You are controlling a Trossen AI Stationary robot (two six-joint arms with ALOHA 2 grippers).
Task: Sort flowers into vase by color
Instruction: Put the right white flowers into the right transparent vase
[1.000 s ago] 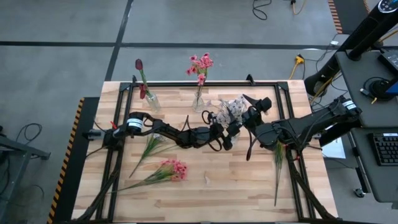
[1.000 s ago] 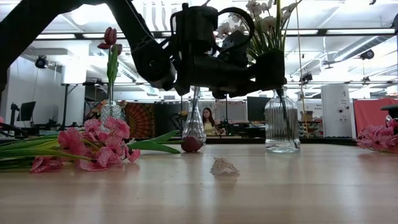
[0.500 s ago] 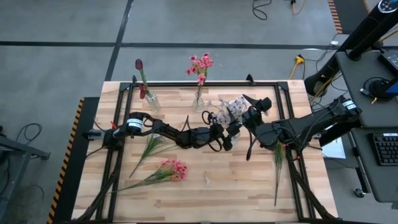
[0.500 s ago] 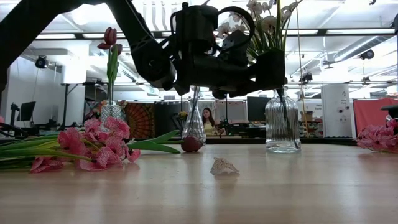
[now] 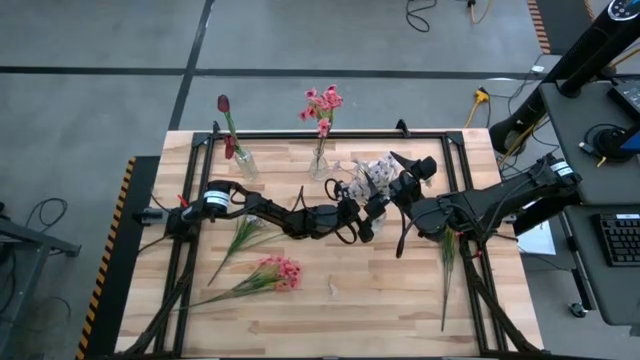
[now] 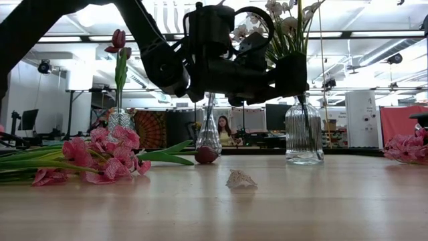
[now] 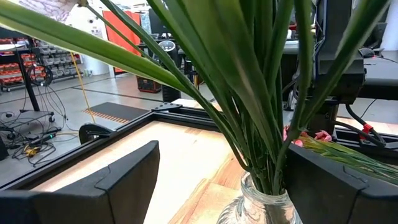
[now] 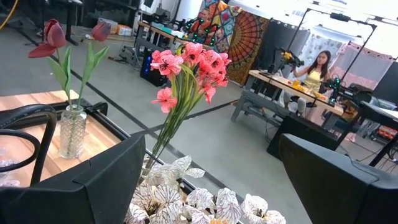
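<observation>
Three glass vases stand at the table's far side. The left one (image 5: 243, 163) holds a dark red tulip (image 5: 223, 104), the middle one (image 5: 319, 163) pink blooms (image 5: 323, 102), and the right one (image 6: 303, 131) white sprays (image 5: 372, 176). My left gripper (image 7: 221, 163) is open and level, its fingers either side of the green stems (image 7: 261, 93) just above the right vase's mouth (image 7: 260, 200). My right gripper (image 8: 211, 149) is open above the white blossoms (image 8: 186, 199), holding nothing. Loose pink flowers (image 5: 278, 271) and a red tulip bud (image 6: 206, 155) lie flat on the table.
A leafy stem (image 5: 241, 234) lies below the left arm, and another green stem (image 5: 446, 275) lies near the table's right side. A small pale fallen blossom (image 5: 333, 290) rests near the front middle. A black frame (image 5: 330, 134) edges the tabletop. A person (image 8: 318, 67) sits in the room beyond.
</observation>
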